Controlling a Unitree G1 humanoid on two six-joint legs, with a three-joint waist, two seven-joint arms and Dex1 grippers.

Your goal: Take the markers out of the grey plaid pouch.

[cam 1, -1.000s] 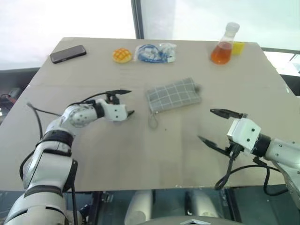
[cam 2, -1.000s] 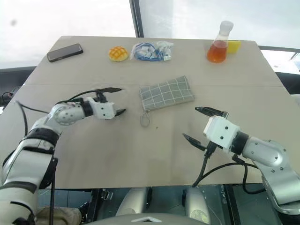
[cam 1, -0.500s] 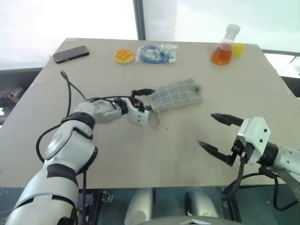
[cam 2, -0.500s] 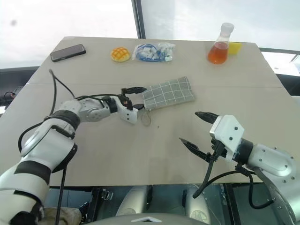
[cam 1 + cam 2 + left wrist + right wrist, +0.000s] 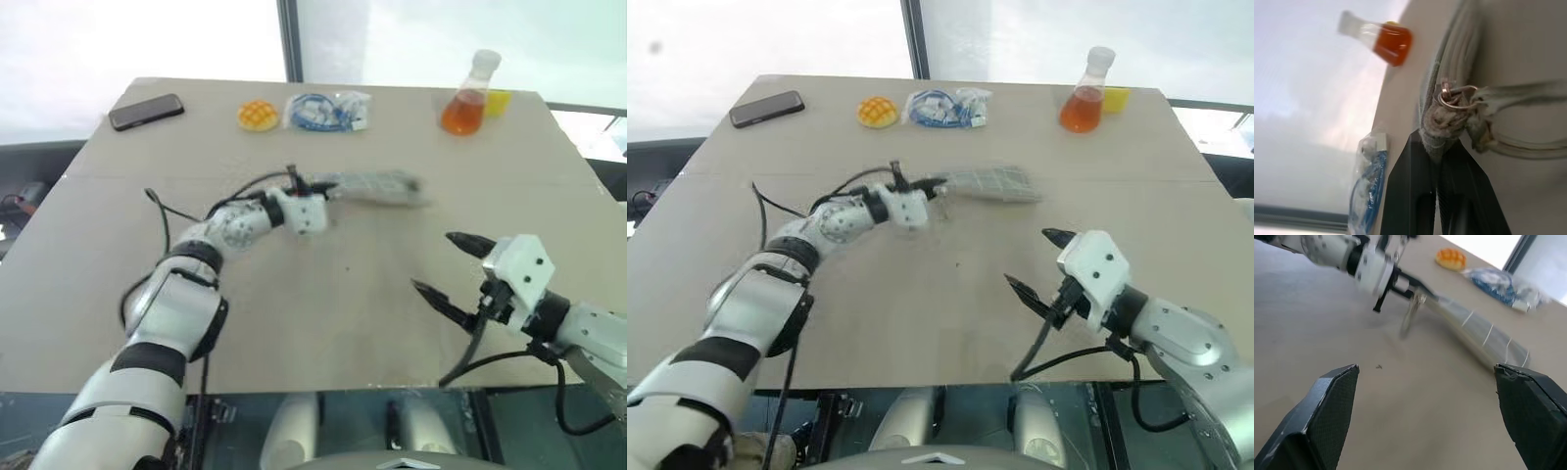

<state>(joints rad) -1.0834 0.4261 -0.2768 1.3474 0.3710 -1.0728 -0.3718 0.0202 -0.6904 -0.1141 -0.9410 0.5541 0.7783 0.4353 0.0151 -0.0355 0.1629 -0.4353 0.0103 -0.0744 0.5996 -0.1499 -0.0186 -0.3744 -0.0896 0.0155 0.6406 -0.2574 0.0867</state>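
Observation:
The grey plaid pouch (image 5: 377, 186) lies mid-table, its left end raised so it looks thin and edge-on. My left gripper (image 5: 318, 187) is shut on that end. In the left wrist view the black fingers (image 5: 1415, 196) pinch the fabric corner (image 5: 1442, 125) by the metal ring (image 5: 1449, 96), and a cord loop (image 5: 1520, 142) hangs beside it. My right gripper (image 5: 434, 262) hovers open over bare table near the front right, well short of the pouch (image 5: 1484, 335). The markers are hidden.
Along the far edge sit a black phone (image 5: 145, 111), a yellow bun-shaped thing (image 5: 257, 116), a clear bag with blue cable (image 5: 326, 110) and a flask of orange liquid (image 5: 468, 96) beside a small yellow object (image 5: 499, 100).
My left gripper moved right to the pouch's left end, shut on it and lifted it, so the pouch went from lying flat to edge-on. The right gripper rolled but stayed in place, open.

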